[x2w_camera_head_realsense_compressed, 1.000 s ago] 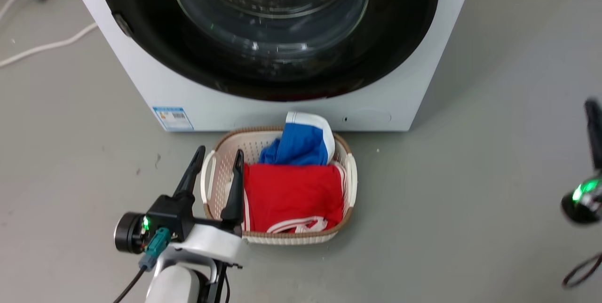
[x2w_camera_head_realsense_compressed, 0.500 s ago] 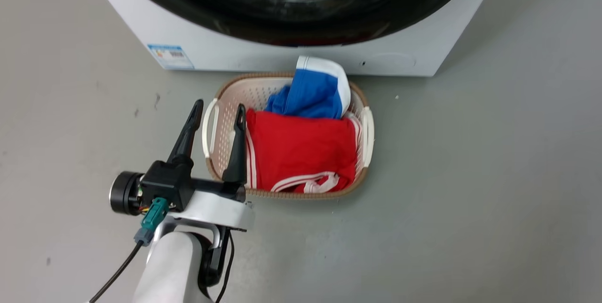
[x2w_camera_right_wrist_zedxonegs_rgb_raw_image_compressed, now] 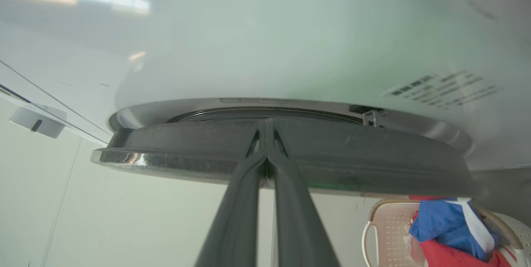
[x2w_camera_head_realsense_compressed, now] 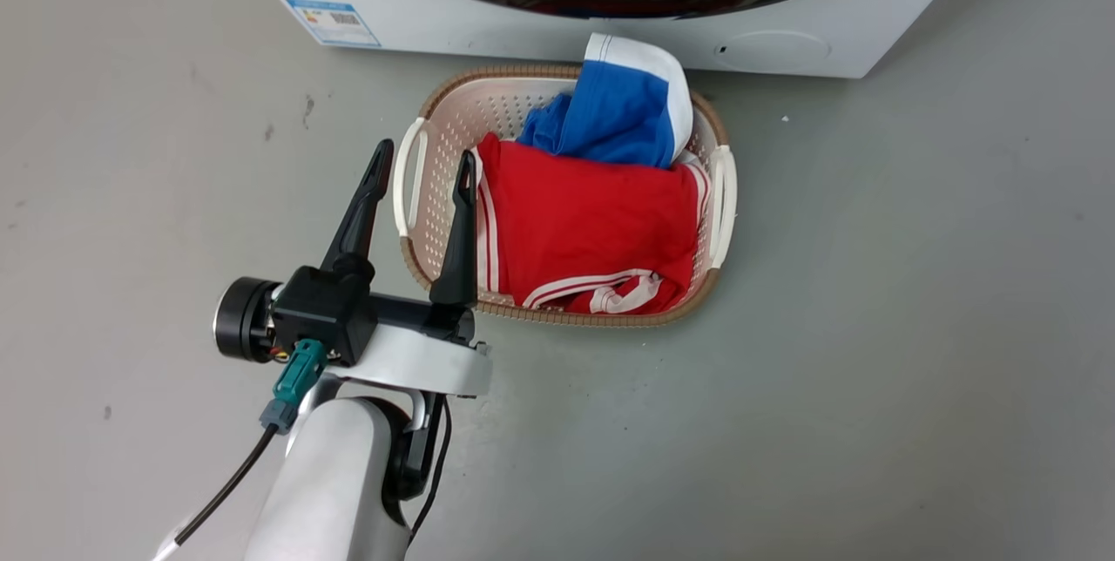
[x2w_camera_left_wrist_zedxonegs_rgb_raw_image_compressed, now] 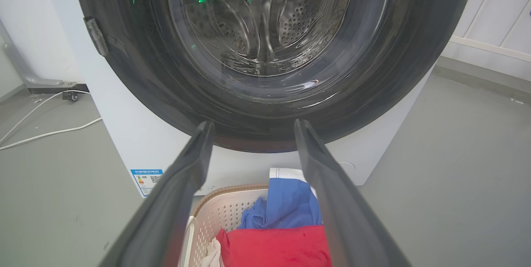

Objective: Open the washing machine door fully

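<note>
Left gripper [x2w_camera_head_realsense_compressed: 426,153] hangs over the side of the basket [x2w_camera_head_realsense_compressed: 557,317], fingers spread wide, pointing at the washing machine door [x2w_camera_left_wrist_zedxonegs_rgb_raw_image_compressed: 166,101]. Right gripper [x2w_camera_right_wrist_zedxonegs_rgb_raw_image_compressed: 265,128] has its fingers pressed together, tips at the door's edge.

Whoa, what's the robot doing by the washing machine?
It is trying to open the washing machine door. Its right gripper, fingers pressed together, touches the door's dark edge, which looks barely lifted off the washer's front. The left gripper hangs open by a basket of red and blue clothes.
</note>
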Controlling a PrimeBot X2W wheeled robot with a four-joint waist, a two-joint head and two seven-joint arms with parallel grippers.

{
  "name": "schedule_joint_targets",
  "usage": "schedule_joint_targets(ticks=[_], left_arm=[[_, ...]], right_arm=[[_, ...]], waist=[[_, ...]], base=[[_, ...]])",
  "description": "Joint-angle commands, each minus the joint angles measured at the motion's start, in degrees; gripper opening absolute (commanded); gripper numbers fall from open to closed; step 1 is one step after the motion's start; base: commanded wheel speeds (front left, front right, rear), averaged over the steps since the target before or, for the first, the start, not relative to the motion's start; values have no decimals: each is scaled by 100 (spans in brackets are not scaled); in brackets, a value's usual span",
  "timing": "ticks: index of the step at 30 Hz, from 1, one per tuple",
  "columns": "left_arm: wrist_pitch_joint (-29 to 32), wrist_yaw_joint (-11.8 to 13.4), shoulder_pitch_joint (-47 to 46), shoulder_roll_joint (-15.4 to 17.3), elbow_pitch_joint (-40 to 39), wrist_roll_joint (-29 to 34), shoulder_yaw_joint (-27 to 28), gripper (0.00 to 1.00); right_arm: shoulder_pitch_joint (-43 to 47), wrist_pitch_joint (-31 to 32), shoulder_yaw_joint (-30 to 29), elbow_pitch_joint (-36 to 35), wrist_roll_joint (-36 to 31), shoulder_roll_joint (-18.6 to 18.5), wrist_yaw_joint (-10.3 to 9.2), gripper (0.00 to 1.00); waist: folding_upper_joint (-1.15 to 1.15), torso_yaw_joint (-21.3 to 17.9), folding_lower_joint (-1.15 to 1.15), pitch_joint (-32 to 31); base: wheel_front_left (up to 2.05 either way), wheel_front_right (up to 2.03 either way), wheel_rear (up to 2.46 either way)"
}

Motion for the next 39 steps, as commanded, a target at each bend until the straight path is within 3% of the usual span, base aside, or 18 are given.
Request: schedule_joint_targets(ticks=[1, 8, 10, 12, 25, 39], left_arm=[[-14, 28, -122, -3, -30, -18, -22, 100], [-14, 90, -240, -3, -69, -44, -90, 100], [-14, 97, -270, -4, -87, -52, -109, 100], [-14, 108, -290, -2, -91, -52, -121, 100], [-14, 142, -267, -3, -36, -52, -89, 100], [-14, 97, -123, -3, 87, -70, -61, 100]], right_arm=[[-181, -4, 55, 77, -59, 79, 2, 0], [-667, -19, 246, 401, -307, 190, 2, 0], [-833, 261, 247, 476, -264, 138, 2, 0], [-937, 154, 330, 428, -418, 69, 2, 0], [-549, 320, 457, 234, -530, 242, 2, 0], [62, 1336, 528, -333, -397, 160, 2, 0]], waist=[[0, 50, -1, 81], [0, 107, -1, 295], [0, 123, -1, 360], [0, 130, -1, 407], [0, 34, -1, 319], [0, -121, -1, 6]], base=[[0, 0, 0], [0, 0, 0], [0, 0, 0], [0, 0, 0], [0, 0, 0], [0, 0, 0]])
